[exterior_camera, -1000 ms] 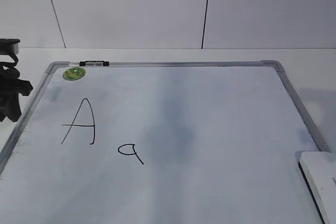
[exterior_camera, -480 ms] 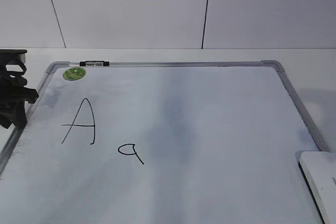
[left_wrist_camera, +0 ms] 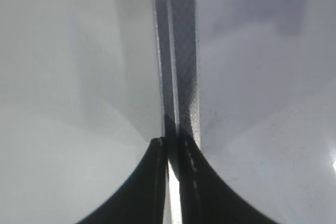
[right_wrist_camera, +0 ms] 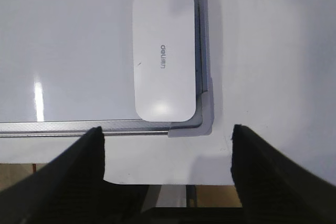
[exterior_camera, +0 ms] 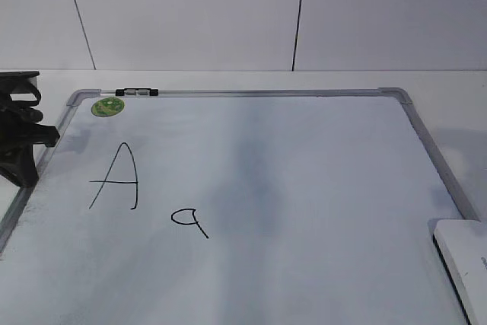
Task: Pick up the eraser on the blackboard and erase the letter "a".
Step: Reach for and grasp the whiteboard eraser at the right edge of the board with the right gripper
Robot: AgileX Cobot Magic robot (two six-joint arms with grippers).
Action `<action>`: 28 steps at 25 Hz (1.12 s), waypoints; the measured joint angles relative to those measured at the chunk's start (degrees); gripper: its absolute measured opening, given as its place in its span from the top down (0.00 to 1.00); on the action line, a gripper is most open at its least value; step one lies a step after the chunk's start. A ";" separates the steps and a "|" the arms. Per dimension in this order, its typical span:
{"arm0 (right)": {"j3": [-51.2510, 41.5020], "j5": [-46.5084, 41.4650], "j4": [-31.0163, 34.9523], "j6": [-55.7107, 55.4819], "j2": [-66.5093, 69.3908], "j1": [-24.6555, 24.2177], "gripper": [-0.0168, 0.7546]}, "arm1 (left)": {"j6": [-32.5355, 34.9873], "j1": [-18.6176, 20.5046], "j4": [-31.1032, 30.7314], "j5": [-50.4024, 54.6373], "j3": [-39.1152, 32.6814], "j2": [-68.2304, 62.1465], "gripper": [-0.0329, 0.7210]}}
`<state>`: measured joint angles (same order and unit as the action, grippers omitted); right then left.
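Observation:
The blackboard point(exterior_camera: 319, 180) is a white dry-erase board with a grey frame, lying flat on the table. The small letter "a" point(exterior_camera: 190, 221) is drawn low and left of centre, beside a larger capital "A" point(exterior_camera: 116, 177). The white eraser point(exterior_camera: 466, 264) lies on the board's near right corner. In the right wrist view the eraser point(right_wrist_camera: 164, 55) lies flat inside the corner. My right gripper point(right_wrist_camera: 167, 132) is open and empty, hovering above the table just off that corner. My left gripper point(left_wrist_camera: 171, 143) is shut and empty over the board's left frame rail point(left_wrist_camera: 181, 66). It also shows in the exterior view point(exterior_camera: 21, 146).
A round green sticker point(exterior_camera: 107, 106) and a black-and-grey clip point(exterior_camera: 137, 93) sit at the board's far left corner. A white panelled wall stands behind the table. The table's near edge point(right_wrist_camera: 173, 183) runs just below the right gripper.
My left gripper has shifted slightly right, toward the board's left frame. The eraser, the board and the letters have not moved.

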<state>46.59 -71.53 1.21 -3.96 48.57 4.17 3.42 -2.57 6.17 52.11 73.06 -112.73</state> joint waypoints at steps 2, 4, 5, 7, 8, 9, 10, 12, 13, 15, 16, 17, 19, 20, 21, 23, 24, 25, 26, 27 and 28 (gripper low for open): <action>0.00 0.00 0.24 0.00 1.13 0.00 0.23 | -0.11 0.00 0.20 0.00 0.00 0.00 0.93; 0.00 0.00 1.24 0.00 2.80 0.00 0.20 | -0.21 0.00 0.20 0.05 0.00 0.00 0.93; 0.00 0.00 1.83 0.00 3.64 0.00 0.17 | -0.21 0.00 0.20 0.05 0.00 0.00 0.93; 0.00 0.00 2.50 0.00 5.66 0.00 0.13 | -0.21 0.00 0.20 0.05 0.00 0.00 0.93; 0.00 0.10 2.62 0.00 6.50 0.00 0.12 | -0.21 0.00 0.20 0.05 0.00 0.00 0.93; -0.49 0.23 2.76 0.00 7.47 0.00 0.11 | -0.21 0.00 0.20 0.05 0.00 0.00 0.93; -1.03 0.35 2.89 0.00 8.38 0.00 0.11 | -0.21 0.00 0.20 0.05 0.00 0.00 0.93; -2.80 1.88 2.99 0.00 9.95 0.00 0.11 | -0.21 0.00 0.20 0.05 0.00 0.00 0.93; -3.77 3.20 2.99 0.00 10.76 0.00 0.10 | -0.21 0.00 0.20 0.05 0.00 0.00 0.93; -5.12 6.01 2.99 0.00 12.24 0.00 0.10 | -0.21 0.00 0.20 0.05 0.00 0.00 0.93; -5.51 7.60 2.89 0.00 13.05 0.00 0.10 | -0.21 0.00 0.20 0.05 0.00 0.00 0.93; -5.64 9.37 2.89 0.00 13.80 0.00 0.10 | -0.21 0.00 0.20 0.05 0.00 0.00 0.93; -5.75 12.68 2.80 0.19 15.22 0.00 0.11 | -0.21 0.00 0.20 0.05 0.00 0.00 0.93; -5.75 14.32 2.80 0.36 16.03 0.00 0.11 | -0.21 0.00 0.20 0.05 0.00 0.00 0.93; -5.75 15.65 2.80 0.75 16.91 0.00 0.11 | -0.21 0.00 0.20 0.05 0.00 0.00 0.93; -5.79 17.58 2.80 1.56 18.59 0.00 0.11 | -0.21 0.00 0.20 0.05 0.00 0.00 0.93; -5.79 18.55 2.80 1.69 19.47 0.00 0.11 | -0.21 0.00 0.20 0.05 0.00 0.00 0.93; -5.79 19.27 2.80 1.95 20.32 0.00 0.11 | -0.21 0.00 0.20 0.05 0.00 0.00 0.93; -5.79 19.88 2.91 1.94 21.04 0.00 0.11 | -0.21 0.00 0.20 0.14 0.00 0.00 0.93; -5.79 20.12 3.03 2.07 21.94 0.00 0.11 | -0.21 0.00 0.20 0.14 0.00 0.00 0.93; -5.79 20.38 3.03 2.19 22.87 0.00 0.11 | -0.21 0.00 0.20 0.14 0.00 0.00 0.93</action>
<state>40.80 -51.15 4.24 -1.77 71.44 4.17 3.22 -2.57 6.37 52.24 73.06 -112.73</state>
